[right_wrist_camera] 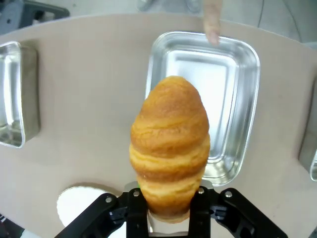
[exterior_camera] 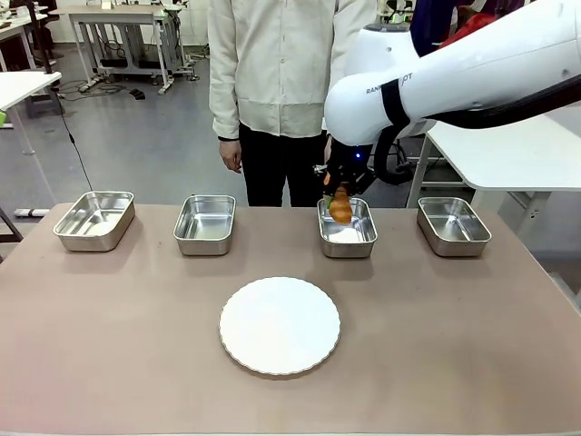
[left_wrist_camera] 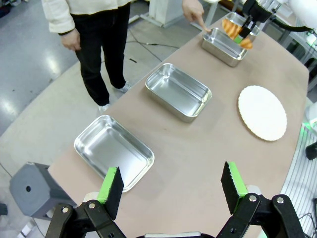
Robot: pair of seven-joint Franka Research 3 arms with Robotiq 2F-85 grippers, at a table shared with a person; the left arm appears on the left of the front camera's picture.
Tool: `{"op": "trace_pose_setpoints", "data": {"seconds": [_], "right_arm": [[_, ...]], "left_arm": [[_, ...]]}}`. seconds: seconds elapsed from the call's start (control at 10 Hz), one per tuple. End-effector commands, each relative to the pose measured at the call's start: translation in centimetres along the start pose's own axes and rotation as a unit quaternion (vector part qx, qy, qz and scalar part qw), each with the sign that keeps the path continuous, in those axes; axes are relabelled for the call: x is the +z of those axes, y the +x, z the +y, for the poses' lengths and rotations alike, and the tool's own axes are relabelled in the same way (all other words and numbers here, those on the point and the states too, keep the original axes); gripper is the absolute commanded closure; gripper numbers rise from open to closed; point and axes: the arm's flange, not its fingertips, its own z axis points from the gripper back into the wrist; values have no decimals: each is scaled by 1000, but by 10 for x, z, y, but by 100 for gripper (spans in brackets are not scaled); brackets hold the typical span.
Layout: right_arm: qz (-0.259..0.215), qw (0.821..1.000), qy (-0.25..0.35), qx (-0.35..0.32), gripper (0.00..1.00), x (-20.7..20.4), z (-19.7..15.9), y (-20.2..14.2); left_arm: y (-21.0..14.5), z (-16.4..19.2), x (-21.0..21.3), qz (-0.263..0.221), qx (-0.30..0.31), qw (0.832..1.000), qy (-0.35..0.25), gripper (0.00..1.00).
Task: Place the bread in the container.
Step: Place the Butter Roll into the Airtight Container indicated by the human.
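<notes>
Counter (exterior_camera: 109, 363), brown, carrying a row of four stainless-steel pans along its far side and one round white scalloped plate (exterior_camera: 280, 325) nearer the robot, centre. Leftmost pan (exterior_camera: 94, 220): bare. Second pan (exterior_camera: 205, 223): bare. Third pan, the container (exterior_camera: 348, 238): croissant (exterior_camera: 340, 205) hanging over its far end, held tip-down and above the pan floor. Fourth pan (exterior_camera: 453, 225): bare, at far right. Left gripper (left_wrist_camera: 171, 187): fingers spread wide, holding nothing, hovering high and well back from the leftmost pan. Right gripper (right_wrist_camera: 169, 213): fingers closed narrow on the lower end of the croissant, its striped crust pointing toward the container's interior in the right wrist view. Person standing at the far side behind the pans; one hand (left_wrist_camera: 194, 11) extends a finger (right_wrist_camera: 213, 22) touching the container's far rim.
</notes>
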Motion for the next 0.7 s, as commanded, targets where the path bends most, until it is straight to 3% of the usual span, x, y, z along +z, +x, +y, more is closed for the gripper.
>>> {"op": "trace_pose_setpoints", "data": {"seconds": [0.0,0.6], "right_arm": [[20,999,-9,-31,69,-7,-4,13],[47,998,-21,-27,69,-30,-11,38]], "left_arm": [[1,-2,1,-2,-5,1000,-4,0],[1,-2,1,-2,-5,1000,-4,0]]}}
